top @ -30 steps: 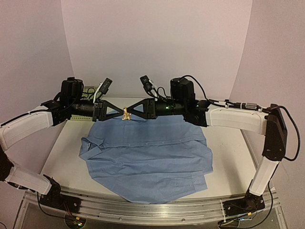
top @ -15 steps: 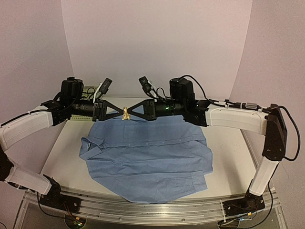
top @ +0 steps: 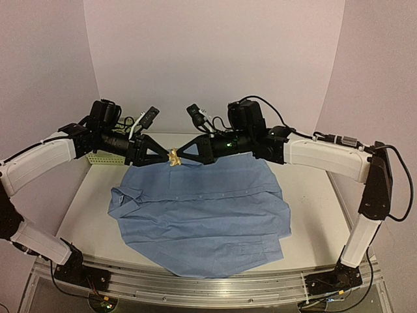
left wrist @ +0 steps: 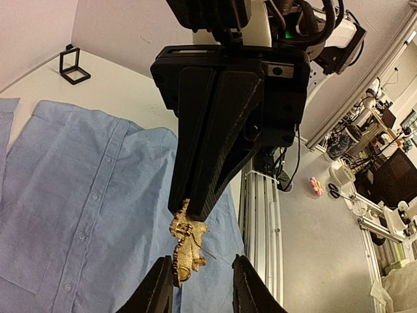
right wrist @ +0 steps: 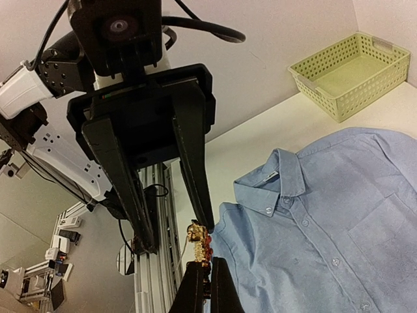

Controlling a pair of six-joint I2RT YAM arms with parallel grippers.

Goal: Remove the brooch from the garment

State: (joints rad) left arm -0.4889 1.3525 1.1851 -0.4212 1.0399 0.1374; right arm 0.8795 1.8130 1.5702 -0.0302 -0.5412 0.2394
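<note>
Golden brooch point(left wrist: 186, 249) above the garment point(top: 202, 208), pinched in the closed right tool point(right wrist: 204, 277). Left tool point(left wrist: 203, 277) narrowly parted; best withdraw it straight, no snagging.

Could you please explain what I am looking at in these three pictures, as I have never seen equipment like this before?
These are two robot arms bolted to the near edge of a table, each ending in a two-finger gripper. One picture looks down from above and behind them. The other two come from small cameras on the wrists, so each shows its own fingers at the bottom and the other arm opposite. A light blue shirt lies spread on the table, with a green basket towards the far left. The right gripper is shut on a small golden-red brooch, held in the air near the shirt's edge. The left gripper is open, its fingers either side of the brooch.
</note>
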